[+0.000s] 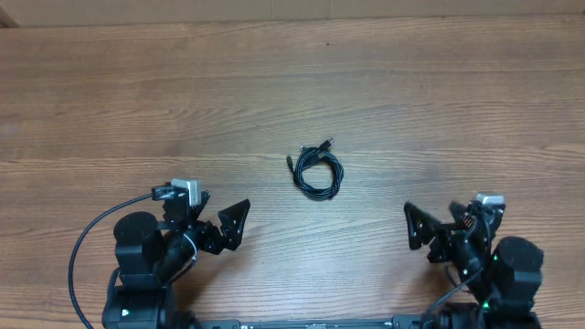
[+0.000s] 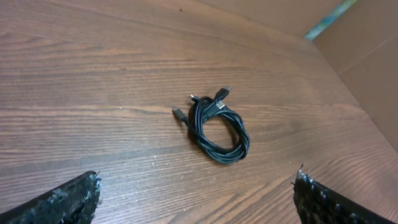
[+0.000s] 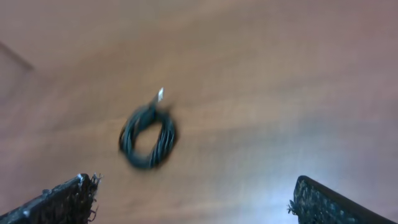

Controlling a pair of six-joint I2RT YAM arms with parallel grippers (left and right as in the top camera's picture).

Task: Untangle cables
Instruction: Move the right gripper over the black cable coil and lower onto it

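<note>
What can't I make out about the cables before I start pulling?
1. How many cables form the coil: too small overhead; strands overlap in the left wrist view.
2. Which plugs belong to which cable: ends vanish into the bundle.
3. Any detail in the right wrist view: blurred throughout.

No readable text, label, brand, number or sign appears in any view.

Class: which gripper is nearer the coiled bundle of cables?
Left, narrowly. The left gripper sits open, below-left of the cables in the overhead view; the right gripper sits open, below-right, slightly farther off.
</note>
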